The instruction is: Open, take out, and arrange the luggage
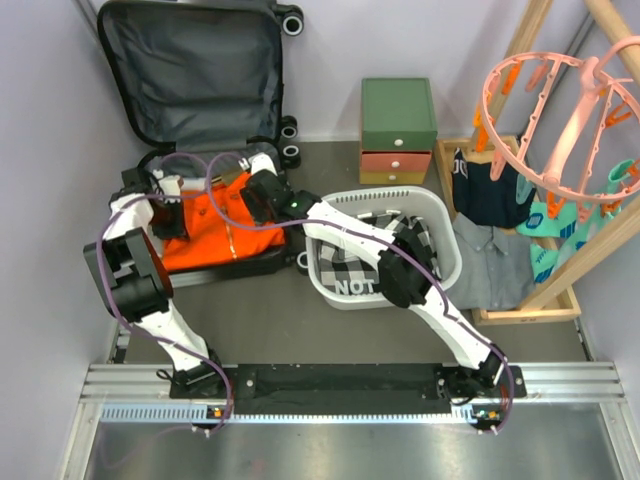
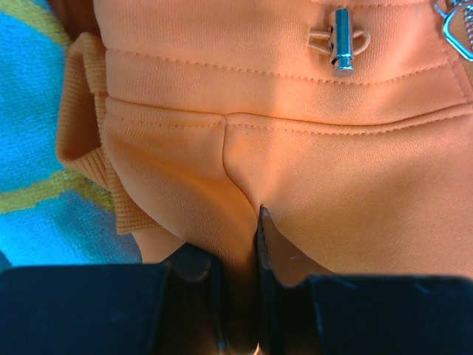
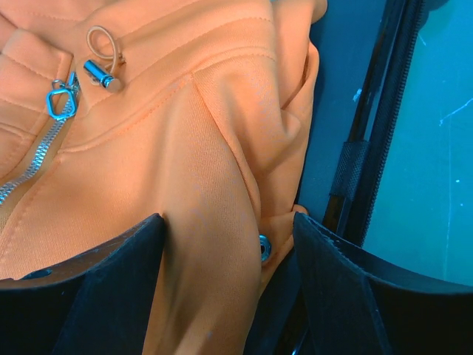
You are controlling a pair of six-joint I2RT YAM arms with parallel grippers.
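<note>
The luggage (image 1: pixel 190 70) lies open at the back left, its grey-lined lid propped up against the wall. An orange zip-up jacket (image 1: pixel 215 235) fills its lower half. My left gripper (image 1: pixel 165 205) is at the jacket's left side. In the left wrist view it (image 2: pixel 240 244) is shut on a pinched fold of the orange jacket (image 2: pixel 332 170). My right gripper (image 1: pixel 262 195) is at the jacket's top right. In the right wrist view it (image 3: pixel 228 225) stands open, its fingers astride a raised fold of the jacket (image 3: pixel 148 148) beside the luggage's zip edge (image 3: pixel 369 148).
A white laundry basket (image 1: pixel 440 250) holding checked cloth (image 1: pixel 350 260) stands right of the luggage. Behind it is a green-and-orange drawer box (image 1: pixel 398 130). A pink peg hanger (image 1: pixel 560 120) on a wooden rack and folded clothes (image 1: pixel 490 260) fill the right side. Blue-and-yellow cloth (image 2: pixel 37 148) lies under the jacket.
</note>
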